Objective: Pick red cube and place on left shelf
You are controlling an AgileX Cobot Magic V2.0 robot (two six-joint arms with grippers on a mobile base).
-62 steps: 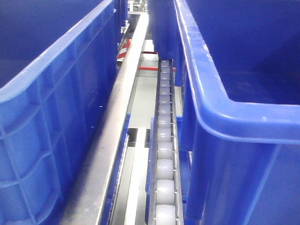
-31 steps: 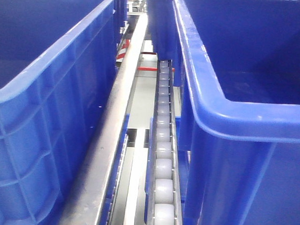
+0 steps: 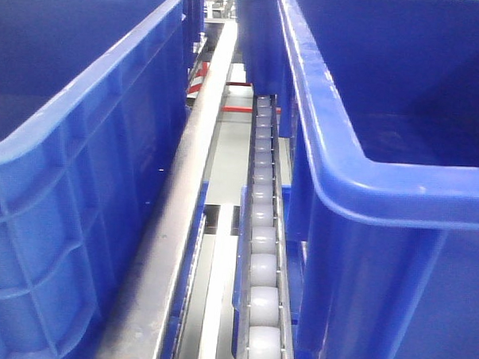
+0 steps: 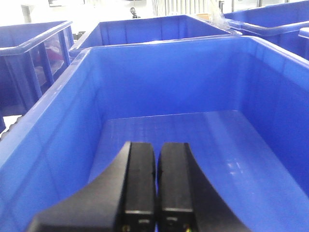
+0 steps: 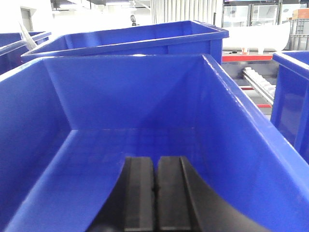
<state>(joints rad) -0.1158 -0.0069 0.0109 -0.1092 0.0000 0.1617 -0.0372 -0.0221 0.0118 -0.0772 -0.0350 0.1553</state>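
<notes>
The red cube is out of view in every frame, and no shelf shows. My left gripper (image 4: 157,145) is shut with nothing between its black fingers; it hangs over the inside of a blue bin (image 4: 72,96) whose floor shows bare. My right gripper (image 5: 155,159) is also shut on nothing and points into another blue bin (image 5: 227,92) with a bare floor. Neither gripper appears in the front view.
In the front view a blue bin (image 3: 83,117) stands at the left and another blue bin (image 3: 367,177) at the right. Between them run a metal rail (image 3: 187,185) and a line of grey rollers (image 3: 261,228). More blue bins (image 4: 145,29) stand behind.
The front view wobbled slightly half a second ago and has settled back to how it was; nothing else has moved.
</notes>
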